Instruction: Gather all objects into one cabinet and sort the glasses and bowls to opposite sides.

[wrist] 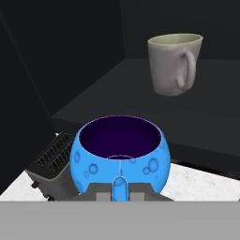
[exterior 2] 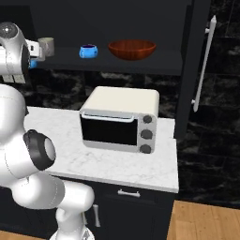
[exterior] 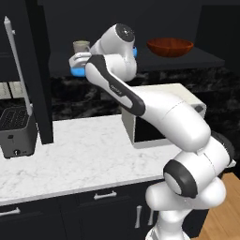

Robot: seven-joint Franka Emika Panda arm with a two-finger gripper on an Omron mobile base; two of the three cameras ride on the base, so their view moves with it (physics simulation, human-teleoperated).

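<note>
Mugs: two blue (wrist: 119, 159) (exterior 2: 88, 51), one beige; one reddish-brown bowl. Jaws clamped on blue mug.

We see a white marble bench (exterior: 79, 154) running along a wall of black stone veined with white (exterior: 84, 98). Below it sit black drawer fronts with short silver handles (exterior: 105, 195). On the bench stands a cream toaster oven (exterior 2: 119, 119) with a dark glass door and three round knobs, and at the far left a dark toaster (exterior: 16, 131). The floor is warm wooden planking (exterior 2: 201, 222). The room is dim; upper areas fall into near-black shadow.
</note>
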